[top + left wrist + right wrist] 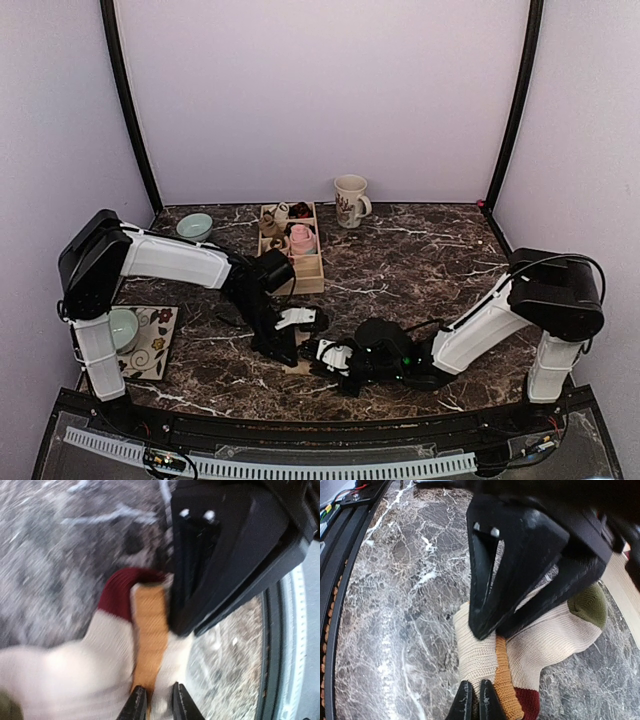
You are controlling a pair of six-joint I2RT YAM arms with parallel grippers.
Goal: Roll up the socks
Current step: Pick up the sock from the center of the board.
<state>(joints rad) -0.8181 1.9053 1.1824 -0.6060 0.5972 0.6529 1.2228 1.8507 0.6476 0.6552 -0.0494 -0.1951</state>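
The beige sock (555, 630) lies crumpled on the dark marble table (420, 250) near its front edge, just ahead of the two arm bases. It shows an olive-green patch at one end, a maroon patch at the other and an orange band running across the middle. Whether this is one sock or two laid together cannot be told. The left gripper (159, 703) comes at it from the left with its fingers drawn close, pinching the fabric where the orange band meets the beige knit. The right gripper (476, 702) comes from the opposite side, its fingers almost together and nipping a fold of beige knit just beside the orange band. The two grippers sit nose to nose over the sock, so from above only a scrap of beige shows between them. Further back on the table stands a wooden compartment box (305, 272) holding a pink bundle (302, 240), with a patterned mug (350, 200) to the right of its back end and a pale green bowl (195, 227) to its left. At the left edge, another bowl (122, 328) rests on a floral mat (158, 345).
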